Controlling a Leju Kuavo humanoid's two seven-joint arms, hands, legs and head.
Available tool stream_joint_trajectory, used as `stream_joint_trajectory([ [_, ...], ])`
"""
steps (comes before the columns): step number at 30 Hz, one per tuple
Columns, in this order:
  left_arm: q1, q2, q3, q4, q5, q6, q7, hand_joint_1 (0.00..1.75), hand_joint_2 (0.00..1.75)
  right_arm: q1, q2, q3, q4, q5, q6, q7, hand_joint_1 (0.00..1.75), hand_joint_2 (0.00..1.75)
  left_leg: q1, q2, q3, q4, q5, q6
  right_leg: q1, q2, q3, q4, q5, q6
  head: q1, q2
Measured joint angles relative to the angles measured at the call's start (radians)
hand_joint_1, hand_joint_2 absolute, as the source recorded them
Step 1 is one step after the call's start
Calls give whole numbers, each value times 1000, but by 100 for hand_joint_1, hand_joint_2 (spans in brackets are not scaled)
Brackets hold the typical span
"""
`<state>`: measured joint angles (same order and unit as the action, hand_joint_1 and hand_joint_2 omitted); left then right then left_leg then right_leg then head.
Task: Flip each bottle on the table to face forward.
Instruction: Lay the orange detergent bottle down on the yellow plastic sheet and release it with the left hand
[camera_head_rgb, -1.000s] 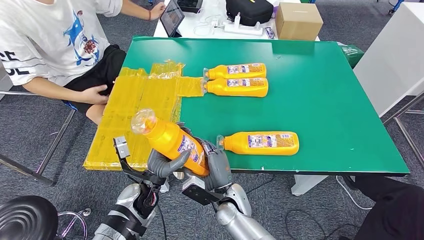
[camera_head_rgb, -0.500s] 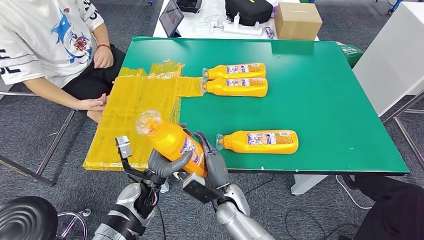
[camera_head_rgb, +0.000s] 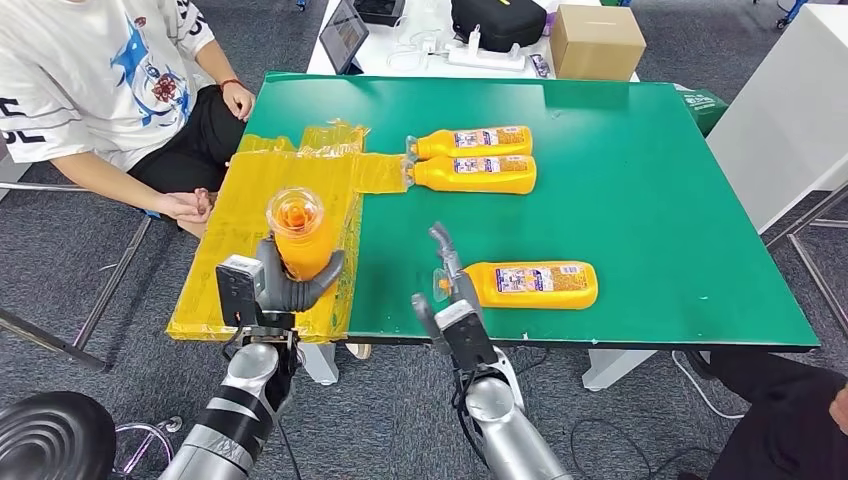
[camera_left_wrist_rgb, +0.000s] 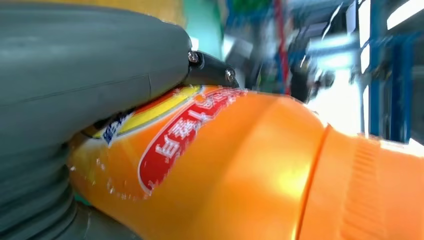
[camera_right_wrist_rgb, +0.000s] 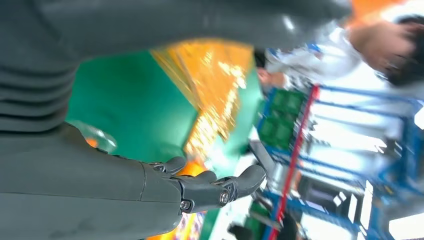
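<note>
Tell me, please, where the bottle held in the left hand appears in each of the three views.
Head view: the held bottle stands upright in the left hand, over the yellow sheet at the table's near left.
Left wrist view: the bottle spans most of the frame, red label showing.
Right wrist view: I cannot pick it out with certainty.
Shared landmark: the green table, also at.

We see two silver, rounded forearms with black cables at the wrists. Each wrist carries a boxy grey camera block. The left robot hand (camera_head_rgb: 290, 283) has a thick grey thumb and ribbed grey cover; the right robot hand (camera_head_rgb: 446, 262) has darker fingers (camera_right_wrist_rgb: 220, 190) with small screws.
</note>
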<state>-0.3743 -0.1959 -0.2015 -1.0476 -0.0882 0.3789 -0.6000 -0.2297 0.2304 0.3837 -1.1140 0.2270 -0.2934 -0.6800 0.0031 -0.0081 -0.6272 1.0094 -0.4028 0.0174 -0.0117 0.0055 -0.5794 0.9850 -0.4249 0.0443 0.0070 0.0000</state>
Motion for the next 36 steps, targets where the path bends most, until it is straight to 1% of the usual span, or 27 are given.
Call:
stream_joint_trajectory([
  [2, -27, 5, 24, 17, -68, 93, -11, 175, 175, 19, 0, -16, -62, -28, -27, -10, 0, 0, 0, 0, 0, 0, 0, 0, 0, 0, 0, 0, 0, 0, 0, 0],
  [5, -83, 20, 62, 66, -168, 174, -4, 175, 175, 44, 0, -38, -161, -73, -65, -14, 0, 0, 0, 0, 0, 0, 1, 0, 0, 0, 0, 0, 0, 0, 0, 0],
  [9, -192, 56, 84, 212, -432, 266, 83, 175, 175, 71, 2, -57, -300, -124, -124, -19, 0, 0, 1, 0, -1, 0, 2, -1, 1, 0, -1, 0, 0, 0, 0, 0],
  [12, -268, 78, 79, 328, -612, 283, 154, 175, 175, 76, 2, -61, -360, -115, -136, -20, 0, 0, 1, 0, -1, 0, 2, -1, 0, 0, 0, 1, 1, -1, 0, 0],
  [14, -304, 92, 62, 396, -703, 268, 195, 175, 175, 77, 2, -58, -375, -103, -135, -20, 0, 0, 1, 0, -1, 0, 2, -1, 0, 0, 0, 1, 1, -1, 0, 0],
  [17, -345, 115, 20, 482, -823, 208, 253, 175, 175, 77, 2, -47, -378, -90, -121, -19, 0, 0, 1, 0, -1, 0, 2, -1, 0, 0, 0, 1, 1, -1, 0, 0],
  [20, -365, 134, -12, 533, -874, 153, 271, 175, 175, 77, 2, -39, -373, -87, -105, -19, 0, 0, 1, 0, -1, 0, 2, -1, 1, 0, -1, 1, 1, 0, 0, 0],
  [25, -389, 154, -38, 586, -887, 53, 281, 175, 175, 77, 2, -32, -359, -87, -86, -16, 0, 0, 1, 0, -1, 0, 2, -1, 1, 0, -1, 1, 1, 0, 0, 0],
  [32, -405, 168, -36, 621, -850, -59, 269, 175, 175, 75, 3, -27, -338, -86, -64, -6, 0, 0, 1, 0, -1, 0, 2, -1, 1, 0, -1, 1, 1, 0, 0, 0],
  [36, -405, 172, -31, 633, -846, -91, 253, 175, 175, 72, 3, -24, -321, -85, -54, 0, 0, 0, 1, 0, -2, 0, 2, -1, 1, 0, -1, 1, 1, 0, 0, 0],
])
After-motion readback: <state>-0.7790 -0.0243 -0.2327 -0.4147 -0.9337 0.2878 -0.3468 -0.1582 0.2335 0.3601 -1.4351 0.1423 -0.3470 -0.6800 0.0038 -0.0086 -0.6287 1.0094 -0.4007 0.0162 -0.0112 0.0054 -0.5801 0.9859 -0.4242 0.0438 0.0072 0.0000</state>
